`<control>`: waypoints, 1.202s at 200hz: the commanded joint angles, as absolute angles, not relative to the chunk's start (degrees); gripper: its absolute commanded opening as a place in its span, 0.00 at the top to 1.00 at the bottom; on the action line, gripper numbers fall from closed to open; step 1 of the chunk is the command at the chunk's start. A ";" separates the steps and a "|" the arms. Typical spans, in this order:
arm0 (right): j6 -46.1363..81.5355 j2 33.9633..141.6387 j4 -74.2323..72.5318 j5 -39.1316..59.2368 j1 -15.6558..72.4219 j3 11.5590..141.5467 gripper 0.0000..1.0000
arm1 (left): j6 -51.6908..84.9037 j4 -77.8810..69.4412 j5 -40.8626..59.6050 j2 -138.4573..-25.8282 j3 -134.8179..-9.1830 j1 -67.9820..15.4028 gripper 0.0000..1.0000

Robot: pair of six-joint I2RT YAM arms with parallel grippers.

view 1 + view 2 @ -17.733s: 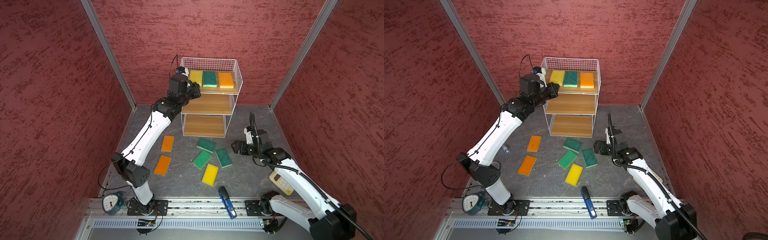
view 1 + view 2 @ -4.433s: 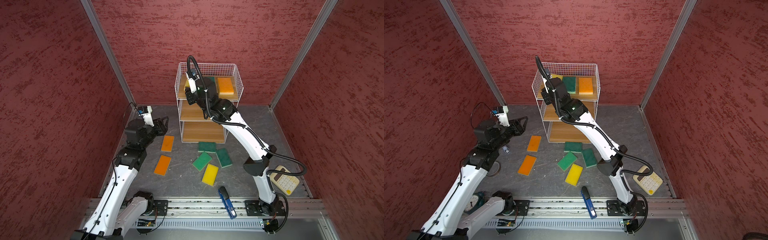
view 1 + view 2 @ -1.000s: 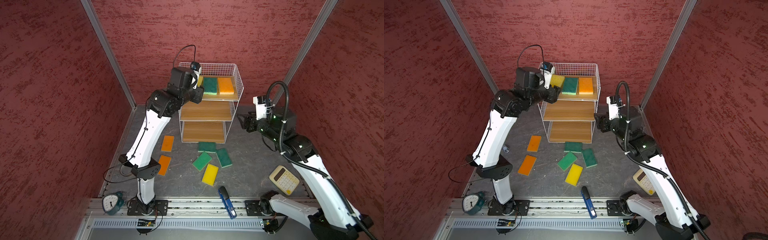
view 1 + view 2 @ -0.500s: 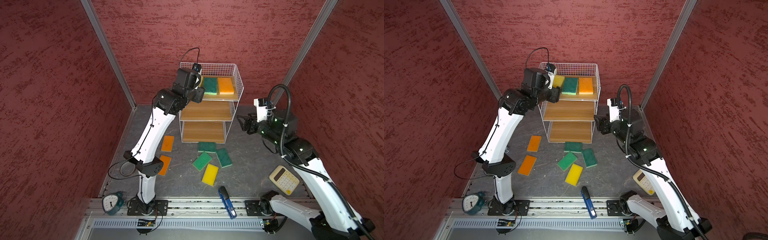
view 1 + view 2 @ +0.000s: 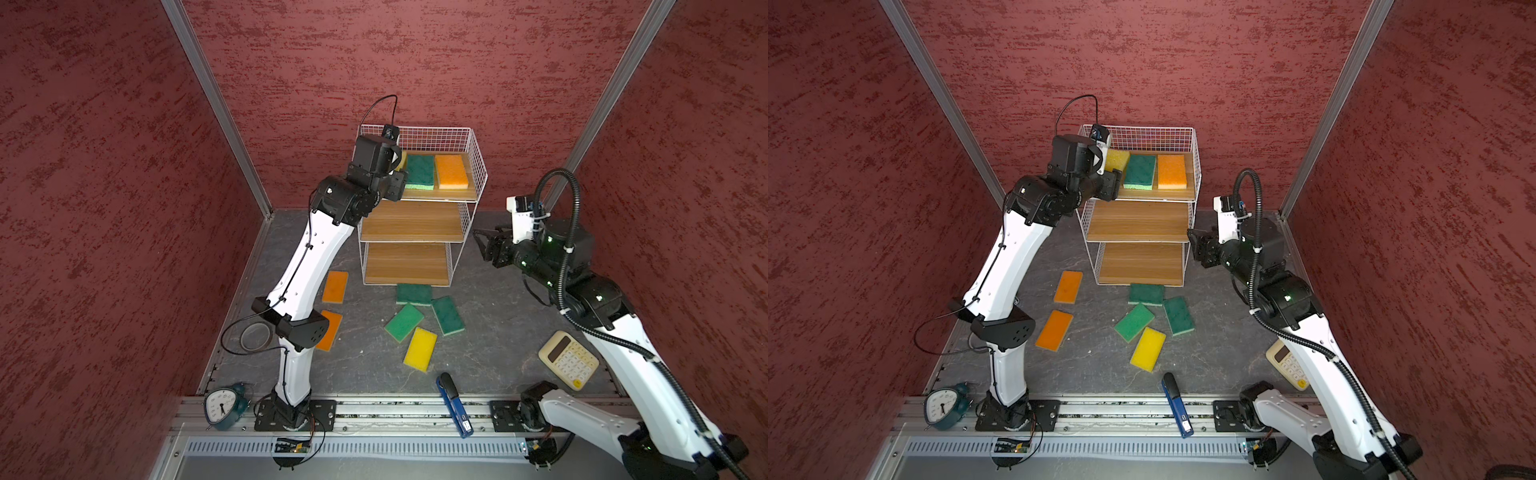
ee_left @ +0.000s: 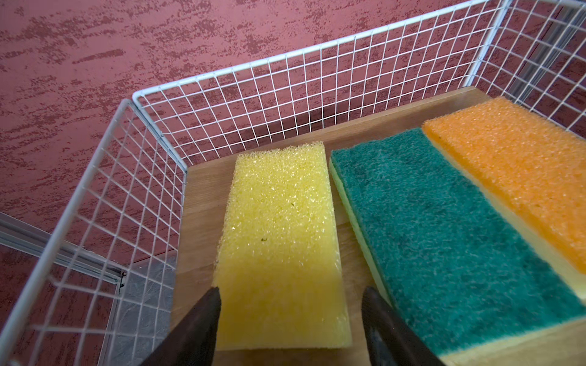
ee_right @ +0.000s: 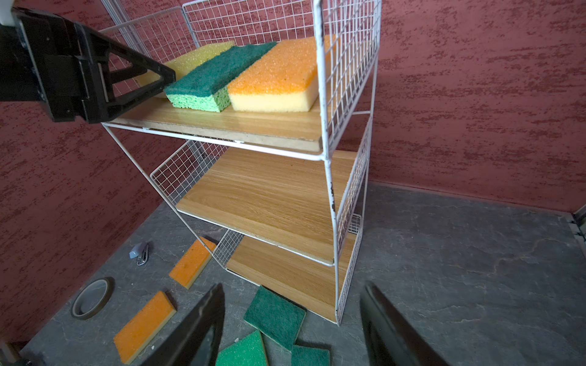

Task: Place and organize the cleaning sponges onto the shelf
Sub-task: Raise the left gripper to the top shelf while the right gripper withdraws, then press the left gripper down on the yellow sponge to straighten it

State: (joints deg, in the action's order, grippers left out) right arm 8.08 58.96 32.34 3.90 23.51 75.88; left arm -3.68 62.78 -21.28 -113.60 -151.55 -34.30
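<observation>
Sponges (image 6: 444,237), yellow, green, orange, lie flat atop the shelf (image 5: 1138,220). Left gripper (image 6: 290,291) gapes round yellow; right gripper (image 7: 291,286) gapes, empty.

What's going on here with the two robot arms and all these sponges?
Sponges are being sorted onto the shelf. The left jaws stand open astride the near end of a yellow sponge on the top tier, beside a green sponge and an orange sponge. The right jaws hang open and empty beside the shelf. On the floor lie two orange sponges, three green sponges and another yellow sponge.
</observation>
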 commanded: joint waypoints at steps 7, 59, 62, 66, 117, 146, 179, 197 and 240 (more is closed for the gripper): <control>7.00 58.80 30.23 4.33 23.02 75.51 0.32 | -2.97 62.31 -20.19 -114.09 -152.33 -33.68 0.29; 6.66 58.62 30.41 4.13 22.91 75.23 0.31 | -1.33 62.93 -16.91 -114.52 -151.98 -32.70 0.31; 6.62 58.62 30.41 4.05 22.93 75.23 0.31 | -1.25 62.93 -16.74 -114.54 -151.97 -32.70 0.31; 6.59 58.62 30.41 4.04 22.86 75.23 0.31 | -1.19 62.97 -16.60 -114.59 -152.05 -32.69 0.31; 6.24 58.45 30.48 3.87 22.92 75.15 0.31 | -0.24 63.58 -14.94 -114.80 -152.05 -32.67 0.32; 6.24 58.42 30.37 3.87 22.85 75.07 0.31 | 0.64 64.65 -14.93 -114.92 -152.04 -32.66 0.32; 6.14 58.18 30.44 3.95 22.85 74.96 0.31 | 1.40 66.18 -14.90 -115.19 -152.01 -32.74 0.36; 5.99 58.10 30.66 3.95 22.85 74.97 0.31 | 1.74 66.85 -15.29 -115.23 -151.99 -32.89 0.39; 6.03 57.49 30.92 3.78 22.84 74.88 0.31 | 2.12 68.04 -16.15 -115.14 -152.00 -33.62 0.46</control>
